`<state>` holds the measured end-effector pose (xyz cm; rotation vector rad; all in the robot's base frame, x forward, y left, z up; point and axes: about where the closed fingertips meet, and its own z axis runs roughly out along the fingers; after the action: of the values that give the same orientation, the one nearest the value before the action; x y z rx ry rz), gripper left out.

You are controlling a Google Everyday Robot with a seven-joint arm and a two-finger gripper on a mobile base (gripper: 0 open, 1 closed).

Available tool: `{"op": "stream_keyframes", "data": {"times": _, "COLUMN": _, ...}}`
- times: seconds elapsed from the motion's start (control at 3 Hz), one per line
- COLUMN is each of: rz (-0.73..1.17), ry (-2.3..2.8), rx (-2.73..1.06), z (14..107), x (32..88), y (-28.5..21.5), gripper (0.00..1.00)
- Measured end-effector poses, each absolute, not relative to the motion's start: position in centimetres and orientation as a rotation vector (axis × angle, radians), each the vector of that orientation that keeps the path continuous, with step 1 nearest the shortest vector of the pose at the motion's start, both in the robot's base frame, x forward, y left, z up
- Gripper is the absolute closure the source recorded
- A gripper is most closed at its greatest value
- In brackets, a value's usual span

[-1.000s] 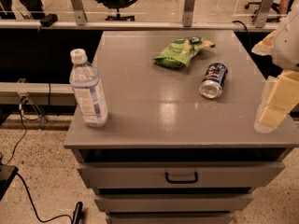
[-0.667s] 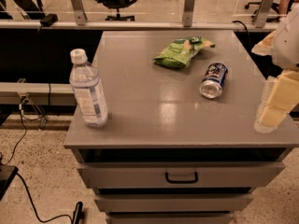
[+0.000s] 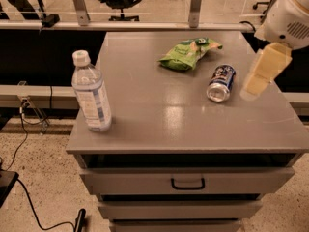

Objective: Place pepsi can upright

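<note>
The pepsi can (image 3: pixel 221 82), dark blue with a silver end facing me, lies on its side on the right part of the grey cabinet top (image 3: pixel 159 124). My gripper (image 3: pixel 263 74), a pale yellowish piece under the white arm, hangs above the top's right edge, just right of the can and apart from it. Nothing shows in it.
A green snack bag (image 3: pixel 187 53) lies behind the can. A clear water bottle (image 3: pixel 91 93) stands upright at the front left. The cabinet has a drawer with a black handle (image 3: pixel 187 183). A metal rail and office chairs are behind; cables lie on the floor at the left.
My gripper has moved in toward the can from the right edge. The can, bag and bottle have not moved.
</note>
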<state>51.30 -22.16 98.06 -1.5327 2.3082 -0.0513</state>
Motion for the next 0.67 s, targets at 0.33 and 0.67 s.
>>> {"op": "stream_keyframes", "data": {"times": 0.33, "rz": 0.009, "ry": 2.389, "rx": -1.298, "z": 97.5, "x": 55.6, "y": -22.4, "gripper": 0.0}}
{"op": "stream_keyframes", "data": {"times": 0.67, "rz": -0.045, "ry": 2.477, "rx": -1.066, "z": 96.8, "x": 59.0, "y": -22.7, "gripper": 0.0}}
